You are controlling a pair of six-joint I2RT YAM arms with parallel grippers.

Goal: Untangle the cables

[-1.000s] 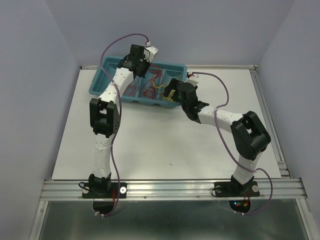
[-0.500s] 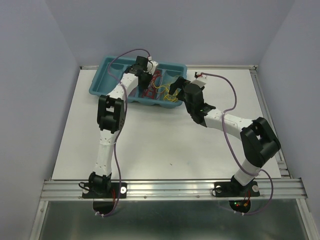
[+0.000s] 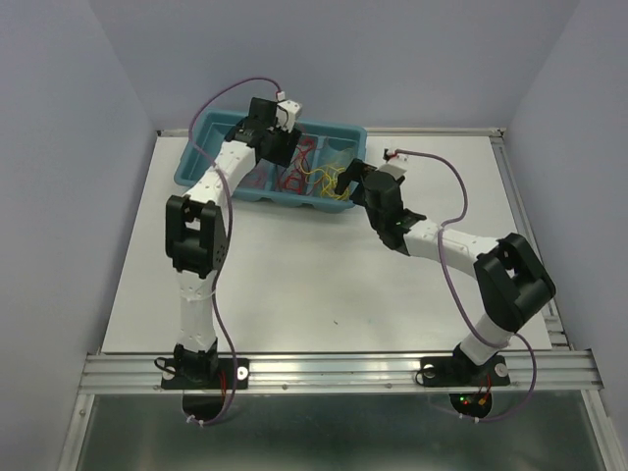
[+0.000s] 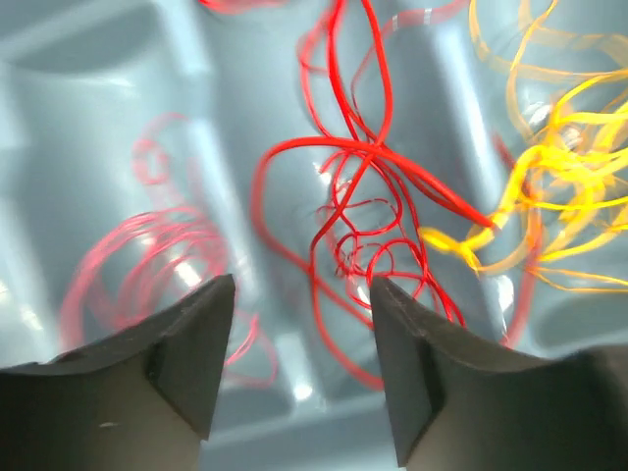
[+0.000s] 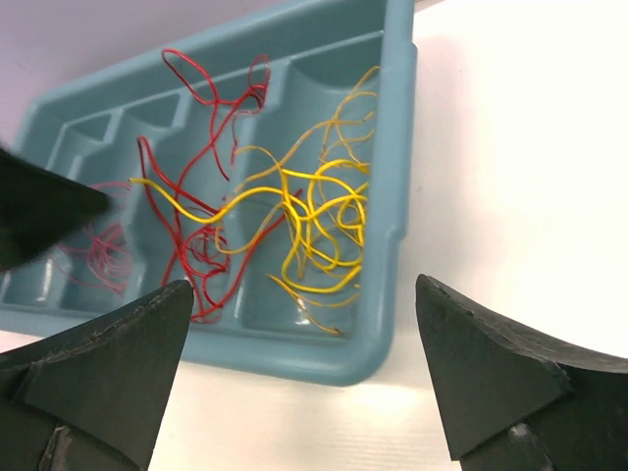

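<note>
White bench (image 3: 324, 285) with a blue divided tray (image 3: 196, 162) at twelve o'clock. Left tool (image 4: 299, 289) hangs spread and empty above the tray; right tool (image 5: 302, 289), spread wide, sits at its four o'clock. Red cables (image 4: 343, 157) and yellow cables (image 5: 314, 216) interlace inside; tugging one strand could drag the whole knot out.

You have a teal plastic tray (image 5: 400, 167) at the far side of the white table (image 3: 294, 285), left of centre and slightly askew, with ribs dividing it into several compartments. Pale lavender walls (image 3: 59, 196) enclose the table, and a grooved aluminium rail (image 3: 334, 371) runs along its near edge.
</note>
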